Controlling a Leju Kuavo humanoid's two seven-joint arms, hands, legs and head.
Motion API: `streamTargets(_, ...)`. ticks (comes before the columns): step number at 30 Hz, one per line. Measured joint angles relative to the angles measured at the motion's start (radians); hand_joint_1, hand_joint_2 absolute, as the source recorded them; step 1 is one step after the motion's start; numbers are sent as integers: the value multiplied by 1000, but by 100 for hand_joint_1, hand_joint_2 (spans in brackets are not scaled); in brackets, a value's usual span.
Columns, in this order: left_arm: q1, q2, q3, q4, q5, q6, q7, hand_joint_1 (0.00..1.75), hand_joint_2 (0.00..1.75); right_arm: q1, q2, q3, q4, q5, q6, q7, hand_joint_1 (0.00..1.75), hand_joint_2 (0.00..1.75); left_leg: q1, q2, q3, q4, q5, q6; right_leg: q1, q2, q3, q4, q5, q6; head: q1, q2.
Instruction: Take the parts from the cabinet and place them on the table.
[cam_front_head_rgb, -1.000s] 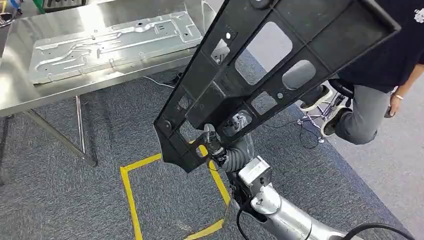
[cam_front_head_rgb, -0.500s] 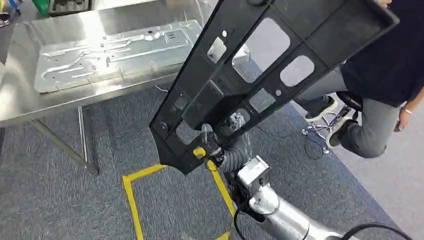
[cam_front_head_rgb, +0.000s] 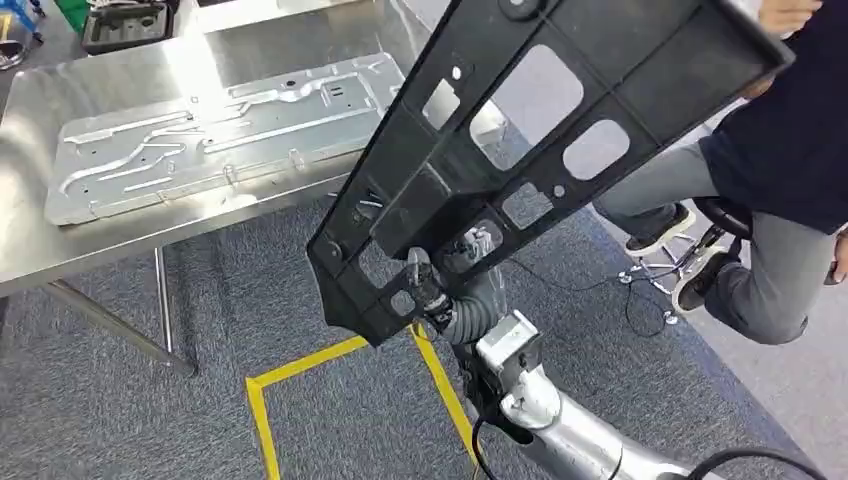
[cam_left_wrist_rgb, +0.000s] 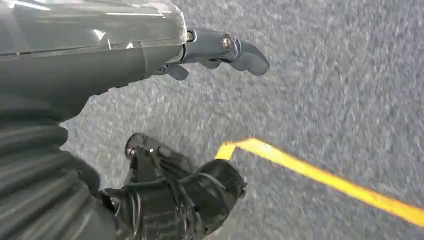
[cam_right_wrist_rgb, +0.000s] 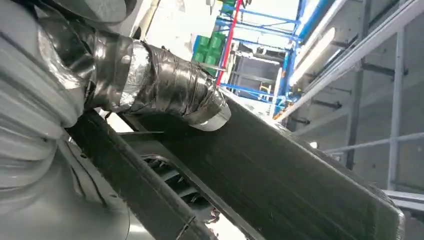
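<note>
Your right hand (cam_front_head_rgb: 428, 290) grips the black part (cam_front_head_rgb: 540, 150) at its lower end, fingers mostly hidden behind it; the part's top is cut off. Since a second ago my view has shifted toward the table (cam_front_head_rgb: 40, 240). A metal panel (cam_front_head_rgb: 220, 130) lies on it. Your left hand (cam_left_wrist_rgb: 200, 50) hangs open over carpet. A seated person (cam_front_head_rgb: 770, 200) is close by.

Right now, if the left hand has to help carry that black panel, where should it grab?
Probably the long outer rim of the black panel on the table side, coming from below. The right hand holds only the narrow lower end, so the wide far end overhangs unsupported.
</note>
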Motion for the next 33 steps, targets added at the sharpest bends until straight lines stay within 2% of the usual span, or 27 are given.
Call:
streamTargets(1,2,0,0,0,0,0,0,0,175,0,0,0,0,0,0,0,175,175,1,0,-34,21,-25,-1,2,1,12,0,-10,-1,0,0)
streamTargets(2,2,0,0,0,0,0,0,0,175,1,0,0,0,0,0,0,175,175,1,0,-50,8,-23,2,5,2,26,0,-21,-1,0,0)
streamTargets(3,5,0,0,0,0,0,1,0,175,1,0,0,0,0,0,0,175,175,1,0,-51,-33,2,9,8,4,43,0,-32,-1,0,0)
streamTargets(4,6,0,0,0,0,0,2,0,175,0,0,0,0,0,0,0,175,175,-5,0,-40,-101,59,21,12,4,62,-1,-44,-1,0,0)
streamTargets(5,6,0,0,0,0,0,2,0,175,0,0,0,0,0,0,0,175,175,-9,0,-26,-176,137,36,14,4,79,-2,-55,-1,0,0)
streamTargets(6,8,5,0,0,0,0,3,0,175,-1,0,0,1,0,0,0,175,175,-20,-3,-14,-217,227,55,10,5,83,-6,-65,0,3,0)
streamTargets(7,7,10,0,0,-1,0,5,0,175,-1,1,0,3,0,1,0,175,175,-34,-5,-28,-196,184,60,6,13,98,-13,-71,10,0,0)
streamTargets(8,6,10,0,0,0,0,6,0,175,-2,1,0,3,0,1,0,175,175,-44,-5,-16,-240,183,70,-1,9,102,-19,-76,17,0,0)
streamTargets(9,8,11,0,0,-1,0,8,0,175,0,2,0,4,0,1,2,175,175,-47,-10,0,-258,207,81,-1,10,116,-7,-62,21,-1,0)
streamTargets(10,7,11,0,0,-1,0,8,0,175,2,2,0,4,0,1,0,175,175,-48,-10,18,-272,208,84,-1,9,117,0,-49,31,1,0)
streamTargets(12,3,10,0,0,-2,-1,9,0,175,-3,2,0,4,0,1,0,175,175,-37,-6,64,-297,212,80,0,8,106,45,-65,34,2,0)
streamTargets(14,-2,11,0,0,-2,-1,10,0,175,-9,2,0,4,0,1,0,175,175,-31,-5,72,-297,203,87,0,7,28,161,-109,46,1,0)
streamTargets(15,-3,11,-1,0,-2,-1,10,0,175,-7,2,0,4,0,1,0,175,175,-30,-5,76,-297,197,84,-4,7,-20,217,-140,51,1,0)
streamTargets(16,-2,10,-1,0,-2,-2,10,0,175,-5,2,0,5,0,1,0,175,175,-28,-5,81,-296,188,83,-7,7,-61,255,-169,52,1,0)
streamTargets(17,0,10,-1,0,-2,-2,10,0,175,-5,2,0,5,0,1,0,175,175,-25,-7,91,-296,179,79,-10,6,-82,254,-174,58,2,0)
streamTargets(18,5,9,-1,0,-2,-3,11,0,175,-5,2,0,6,0,1,1,175,175,-21,-9,104,-294,168,74,-13,5,-89,226,-157,60,1,0)
streamTargets(20,9,7,-1,0,-2,-5,11,0,175,-5,2,0,8,-1,1,1,175,175,-11,-11,126,-287,145,64,-20,4,-71,124,-76,79,2,0)
streamTargets(21,8,6,-1,0,-2,-6,11,0,175,-5,2,0,9,-2,1,1,175,175,-5,-12,135,-275,123,51,-26,3,-55,32,24,93,2,0)
streamTargets(22,8,8,-1,0,-2,-6,11,0,175,-6,2,0,14,-3,1,1,175,175,-7,-12,140,-262,106,40,-22,-3,-68,18,59,89,2,0)
streamTargets(23,3,8,-1,0,-1,-6,11,0,175,-8,2,0,16,-4,1,3,175,175,-7,-11,131,-259,98,35,-20,-3,-61,17,24,61,1,0)
streamTargets(24,0,8,-1,0,0,-6,11,0,175,-3,2,0,13,-3,2,3,175,175,-9,-9,127,-259,93,28,-19,-1,-64,18,47,51,0,0)
streamTargets(26,-1,8,-1,0,0,-6,11,0,175,-4,2,0,13,-4,1,3,175,175,-7,-10,121,-225,108,22,-18,0,-55,17,28,37,0,0)
streamTargets(28,-1,8,-1,0,0,-6,10,0,175,-6,1,0,12,-8,1,3,175,175,-1,-3,59,-113,129,13,-20,1,-32,9,19,25,0,0)
streamTargets(29,-1,7,-1,0,0,-6,11,0,175,-6,2,0,12,-8,1,2,175,175,-1,-2,13,-43,113,10,-19,0,-19,3,13,23,1,0)
streamTargets(31,-1,5,-1,0,0,-6,11,0,175,-6,2,0,12,-10,1,2,175,175,3,0,-71,54,41,5,-17,-1,8,-6,-3,22,1,0)
streamTargets(32,-1,5,-2,0,0,-6,11,0,175,-6,2,0,12,-11,1,2,175,175,3,0,-98,64,11,7,-16,0,24,-8,-14,22,1,0)
streamTargets(33,2,5,-2,0,0,-6,11,0,175,-6,2,0,12,-12,1,2,175,175,3,0,-110,40,-1,10,-14,2,43,-9,-27,22,1,0)
